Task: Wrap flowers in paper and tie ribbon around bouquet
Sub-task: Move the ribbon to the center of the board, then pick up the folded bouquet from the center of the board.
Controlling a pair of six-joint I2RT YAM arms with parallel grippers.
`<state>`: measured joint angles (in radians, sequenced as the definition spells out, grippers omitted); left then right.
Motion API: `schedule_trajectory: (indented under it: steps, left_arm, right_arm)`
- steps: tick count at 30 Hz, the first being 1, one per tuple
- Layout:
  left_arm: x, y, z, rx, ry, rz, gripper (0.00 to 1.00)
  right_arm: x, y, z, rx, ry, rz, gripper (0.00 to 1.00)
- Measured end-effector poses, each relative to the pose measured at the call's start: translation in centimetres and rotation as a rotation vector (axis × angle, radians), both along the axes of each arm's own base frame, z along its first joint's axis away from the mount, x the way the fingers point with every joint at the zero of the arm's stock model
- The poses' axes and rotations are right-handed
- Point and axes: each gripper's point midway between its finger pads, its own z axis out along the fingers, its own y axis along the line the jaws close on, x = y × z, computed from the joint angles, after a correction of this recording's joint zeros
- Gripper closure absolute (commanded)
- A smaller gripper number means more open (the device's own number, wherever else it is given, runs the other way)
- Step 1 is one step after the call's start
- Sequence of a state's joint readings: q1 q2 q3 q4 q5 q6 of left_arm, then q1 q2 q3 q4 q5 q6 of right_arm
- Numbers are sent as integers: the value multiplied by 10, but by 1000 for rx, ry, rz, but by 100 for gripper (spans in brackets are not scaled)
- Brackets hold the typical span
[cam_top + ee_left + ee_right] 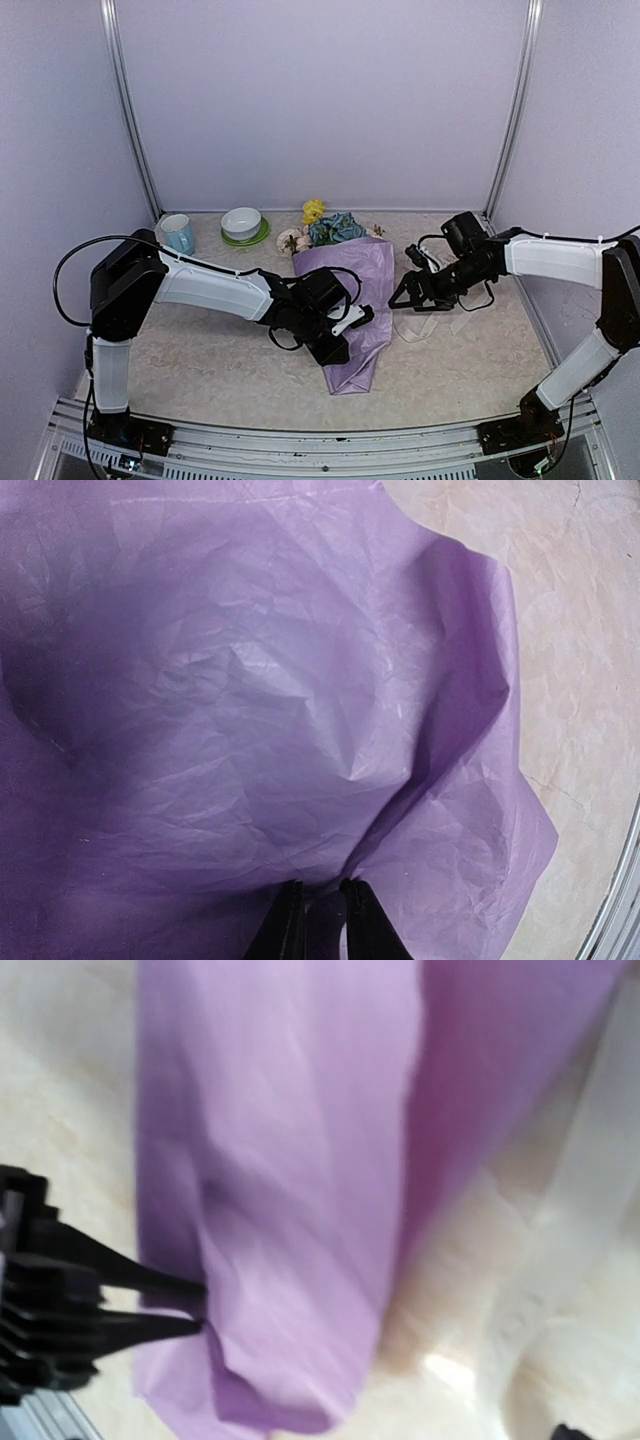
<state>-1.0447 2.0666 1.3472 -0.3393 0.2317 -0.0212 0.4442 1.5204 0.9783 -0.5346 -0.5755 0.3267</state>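
Between the fingertips of the left gripper (322, 920) sits a pinched fold of the paper (300, 710). The two black tips are nearly together, with only the thin sheet in the narrow gap. The paper is lilac, matte and finely crinkled, with soft creases spreading away from the pinch. It forms the cone of the bouquet (355, 300), which lies flat on the table (200, 360). The wide mouth of the cone is beyond the left gripper and its narrow tail trails to the near side of it.

The flowers (330, 228) spill from the mouth. A yellow head lies farthest from the hand, with dusty blue ones beside it and a pale one at the left edge.

The right gripper (402, 295) hovers just beside the cone's right edge, across from the left gripper. Its jaws are spread wide and hold nothing. I cannot tell whether a tip touches the paper, and the right wrist view is blurred.

The ribbon (420, 328) lies in loose cream-white loops on the table just under and to the near side of the right gripper.

Well beyond the left gripper, by the back wall, stand a white bowl (241, 220) on a green saucer (262, 236) and a pale blue mug (178, 233).
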Motion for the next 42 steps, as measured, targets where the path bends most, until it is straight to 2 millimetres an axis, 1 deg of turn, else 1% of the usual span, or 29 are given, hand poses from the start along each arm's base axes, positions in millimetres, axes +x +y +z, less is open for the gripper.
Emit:
schedule_trajectory:
  steps: [2, 4, 7, 9, 12, 14, 18, 20, 22, 24, 26, 32, 34, 35, 37, 39, 42]
  left_arm:
    - [0, 0, 0, 0, 0, 0, 84]
    - [0, 0, 0, 0, 0, 0, 84]
    - [0, 0, 0, 0, 0, 0, 84]
    - [0, 0, 0, 1, 0, 0, 84]
    - [0, 0, 0, 2, 1, 0, 84]
    - [0, 0, 0, 2, 1, 0, 84]
    - [0, 0, 0, 3, 2, 0, 84]
    - [0, 0, 0, 3, 2, 0, 84]
    - [0, 0, 0, 3, 2, -1, 84]
    - [0, 0, 0, 3, 2, -1, 84]
    - [0, 0, 0, 3, 2, -1, 84]
    - [0, 0, 0, 1, 2, -1, 84]
    - [0, -1, 0, -3, 0, -1, 84]
    - [0, -1, 0, -6, -1, -1, 84]
    - [0, -1, 0, -10, -3, -1, 82]
    - [0, 0, 0, -18, -6, 0, 73]
    - [-3, 0, 3, -30, -14, -3, 63]
  right_arm:
    - [0, 5, 0, 31, -3, -2, 13]
    - [-3, 8, -4, 51, 17, -12, 17]
    - [-10, 11, -14, 85, 64, -36, 19]
    - [-17, 15, -23, 123, 110, -45, 18]
    - [-24, 25, -38, 139, 172, -37, 18]
    - [-25, 33, -46, 152, 194, -27, 20]
    - [-22, 46, -53, 186, 213, -18, 21]
    - [-22, 50, -59, 191, 225, -15, 24]
    - [-21, 55, -65, 207, 243, -7, 31]
    - [-19, 62, -65, 229, 242, 6, 41]
    - [-18, 66, -68, 237, 247, 11, 53]
    - [-13, 74, -72, 262, 261, 12, 79]
    - [-11, 77, -71, 271, 262, 13, 97]
    - [-11, 77, -71, 274, 260, 16, 100]
    - [-9, 79, -71, 279, 260, 16, 100]
    - [-9, 79, -71, 280, 266, 14, 100]
    - [-8, 80, -69, 279, 267, 13, 100]
